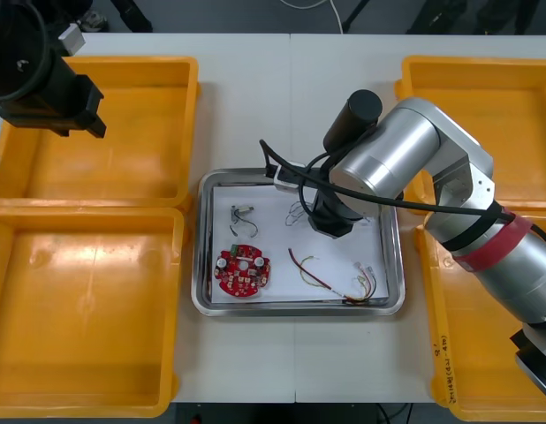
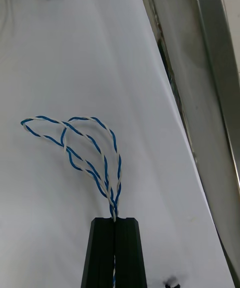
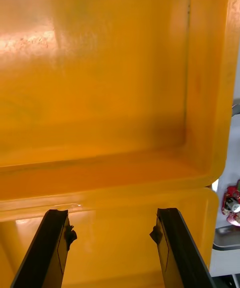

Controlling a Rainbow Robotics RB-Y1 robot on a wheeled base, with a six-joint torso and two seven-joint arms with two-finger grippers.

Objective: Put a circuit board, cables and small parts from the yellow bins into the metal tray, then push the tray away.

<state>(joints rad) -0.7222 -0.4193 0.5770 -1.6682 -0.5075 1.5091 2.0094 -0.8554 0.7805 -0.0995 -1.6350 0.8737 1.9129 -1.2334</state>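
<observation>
The twisted blue and white cable point(image 2: 90, 163) is being pinched by the right gripper point(image 2: 114, 220), centre frame over the metal tray point(image 1: 200, 265). It risks being dragged out if snagged at release. The left gripper point(image 3: 112, 213) is being held spread, upper left.

The right arm's silver metal shell point(image 1: 392, 159) wears a red band point(image 1: 494, 249) and black cables point(image 1: 405, 203) (a black cylinder point(image 1: 354, 117) caps one joint), while the left arm's blocky housing point(image 1: 48, 88) and flat fingers point(image 3: 52, 248) are black.
</observation>
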